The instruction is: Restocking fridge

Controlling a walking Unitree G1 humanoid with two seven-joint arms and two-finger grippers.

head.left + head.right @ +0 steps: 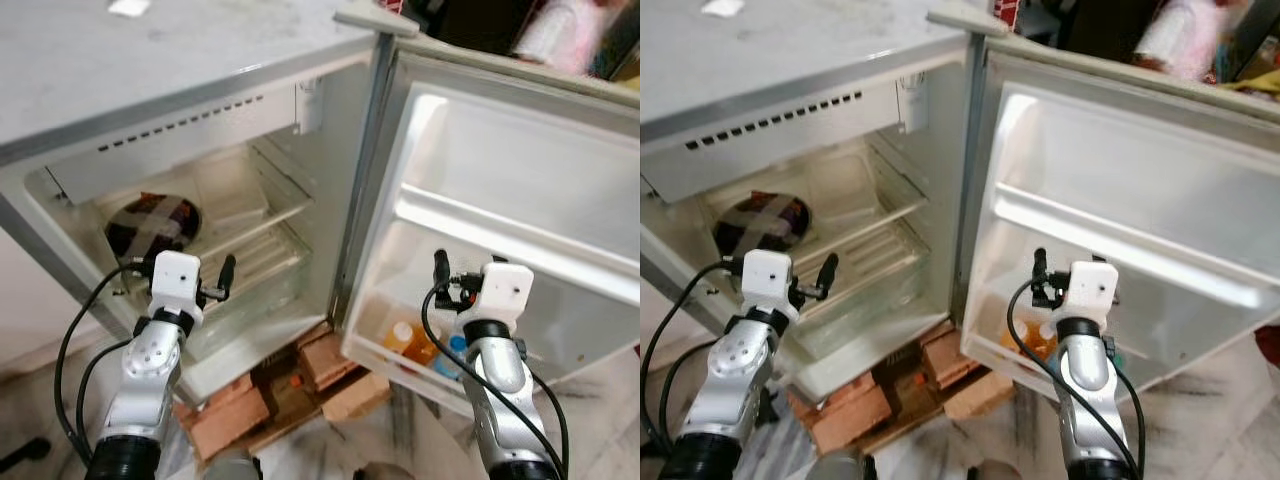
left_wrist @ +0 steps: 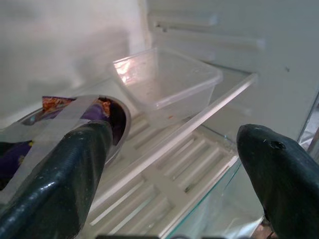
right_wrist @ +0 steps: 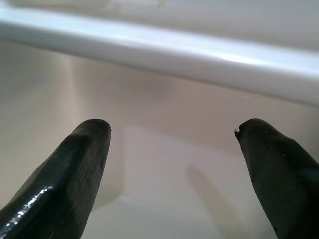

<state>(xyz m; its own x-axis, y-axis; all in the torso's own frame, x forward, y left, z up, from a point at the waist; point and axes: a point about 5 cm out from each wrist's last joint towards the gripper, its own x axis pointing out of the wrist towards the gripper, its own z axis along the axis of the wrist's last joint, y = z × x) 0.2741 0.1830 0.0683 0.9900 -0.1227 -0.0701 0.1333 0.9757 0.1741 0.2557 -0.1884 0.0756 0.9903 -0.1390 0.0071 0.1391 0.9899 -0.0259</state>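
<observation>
Standing before the open fridge, we have both arms raised and neither hand carries anything. Our left hand hovers at the front edge of the main compartment with its fingers spread apart and released; its wrist view looks between them onto the glass shelf, where a clear plastic container sits toward the back and a round foil-lined dish crossed with tape sits at about 9 o'clock of it. Our right hand reaches toward the swung-open door, also released, with fingers wide apart and pointing at the bare inner wall below the white door rail.

The goods already stocked lie in the lower door bin, at about 6 o'clock of our right hand: an orange bottle and, just beside it, a blue-capped bottle, partly hidden by the arm. Bricks prop the fridge from the floor.

We judge that we are between items, with nothing in hand to place. The next move calls for drawing both arms back clear of shelf and door, finding the next item, and choosing a free spot, such as the upper door shelf or the glass shelf's front.
</observation>
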